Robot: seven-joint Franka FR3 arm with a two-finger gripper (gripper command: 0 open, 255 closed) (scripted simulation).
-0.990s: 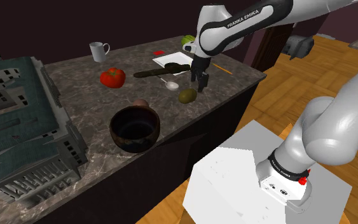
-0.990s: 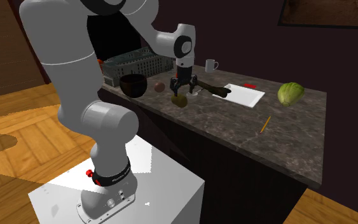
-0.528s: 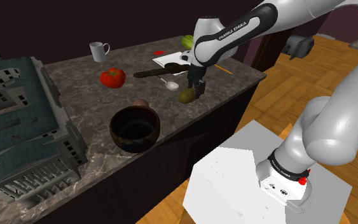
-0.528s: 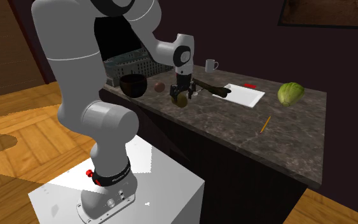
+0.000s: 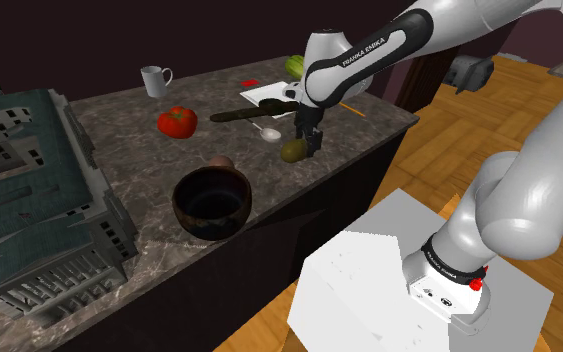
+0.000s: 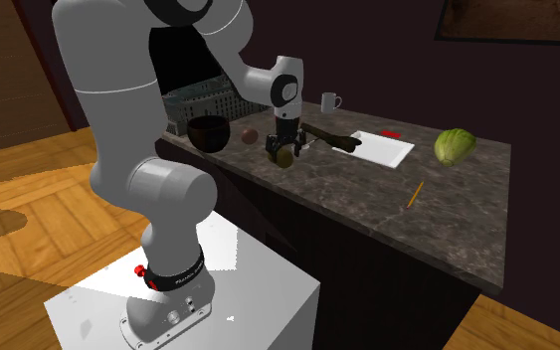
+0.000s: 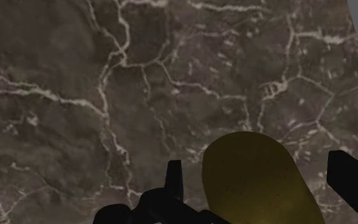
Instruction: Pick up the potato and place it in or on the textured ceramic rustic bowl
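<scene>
An olive-yellow potato (image 5: 293,151) lies on the dark marbled counter (image 5: 129,150), near its front edge. My gripper (image 5: 307,143) has come down around it, and the black fingers stand open. In the wrist view the potato (image 7: 254,181) sits between the fingers (image 7: 174,181), with a gap on each side, so nothing clasps it. From the second exterior view the potato (image 6: 284,157) shows just under the gripper (image 6: 283,150). The dark, rough-walled bowl (image 5: 212,203) stands empty toward the shoulder view's lower left; it also appears as the bowl (image 6: 208,132).
A small brown round thing (image 5: 221,162) sits just behind the bowl. A tomato (image 5: 177,122), a mug (image 5: 153,80), a dark long stick (image 5: 254,112), a spoon (image 5: 269,132) and a white board (image 5: 269,95) lie farther back. A grey model building stands beside the bowl.
The gripper has sunk from above the potato to around it, still open. The potato has not moved.
</scene>
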